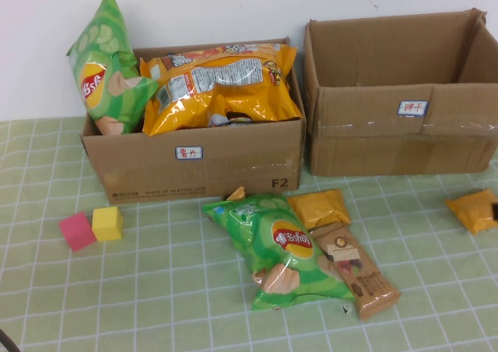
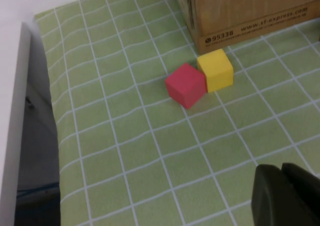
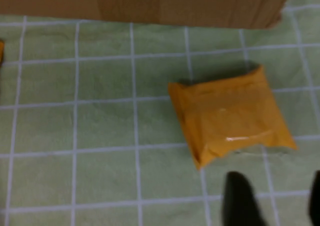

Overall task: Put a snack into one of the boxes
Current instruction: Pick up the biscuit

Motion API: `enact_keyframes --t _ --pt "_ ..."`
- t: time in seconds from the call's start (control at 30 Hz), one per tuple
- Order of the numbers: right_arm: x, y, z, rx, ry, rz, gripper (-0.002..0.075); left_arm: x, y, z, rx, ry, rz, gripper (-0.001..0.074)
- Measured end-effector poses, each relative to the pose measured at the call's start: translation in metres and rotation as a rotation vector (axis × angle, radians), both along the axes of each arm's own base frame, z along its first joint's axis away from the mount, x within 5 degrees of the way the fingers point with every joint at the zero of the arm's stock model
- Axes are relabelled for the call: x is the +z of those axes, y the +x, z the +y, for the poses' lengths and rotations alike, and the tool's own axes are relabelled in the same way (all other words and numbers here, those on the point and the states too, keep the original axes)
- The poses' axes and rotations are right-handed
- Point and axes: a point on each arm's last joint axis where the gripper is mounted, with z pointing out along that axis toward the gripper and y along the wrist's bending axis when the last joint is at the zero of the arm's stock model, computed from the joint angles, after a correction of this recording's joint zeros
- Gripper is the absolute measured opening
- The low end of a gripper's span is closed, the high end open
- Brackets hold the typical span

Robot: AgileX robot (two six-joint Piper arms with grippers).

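The right claw (image 3: 272, 201) is opening well above a small orange snack packet (image 3: 231, 115), which lies flat on the surface (image 1: 156, 290) in front of the empty right box (image 1: 401, 146), so a grasp seems prepared. The left claw (image 2: 287, 198) is parked near the red cube (image 2: 186, 84) and yellow cube (image 2: 216, 69); it is closed and empty.

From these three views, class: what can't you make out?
- Left gripper: left wrist view, cut off at the corner.
- Right box interior: high view, hidden by its front wall.
- Orange packet: high view, cut by the edge.
- Right gripper: right wrist view, only blurred open fingertips.
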Motion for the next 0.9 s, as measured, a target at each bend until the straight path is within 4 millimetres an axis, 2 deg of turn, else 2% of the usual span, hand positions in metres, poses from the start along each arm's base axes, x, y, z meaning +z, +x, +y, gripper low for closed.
enact_keyframes --t 0.13,0.23,0.37,0.53,0.73,0.9 --pt "-0.006 0.031 0.003 0.005 0.023 0.075 0.0523 -0.002 0.001 0.000 0.001 0.000 -0.007 -0.0002" --pt "-0.012 0.049 0.005 0.007 0.028 0.095 0.0603 -0.003 0.001 0.000 0.002 -0.001 -0.014 -0.0002" --pt "-0.033 0.066 0.005 0.002 0.028 0.138 0.0630 -0.005 0.001 0.000 0.002 -0.003 -0.015 -0.0002" --pt "-0.055 0.083 0.004 -0.022 0.021 0.107 0.0636 -0.006 0.001 0.000 0.002 -0.004 -0.015 -0.0002" --pt "-0.075 0.090 0.003 -0.034 0.012 0.107 0.0637 -0.004 0.002 0.000 0.003 -0.004 -0.030 -0.0002" --pt "-0.080 0.091 0.003 -0.035 0.010 0.114 0.0619 -0.004 0.002 0.000 0.003 -0.004 -0.032 -0.0002"
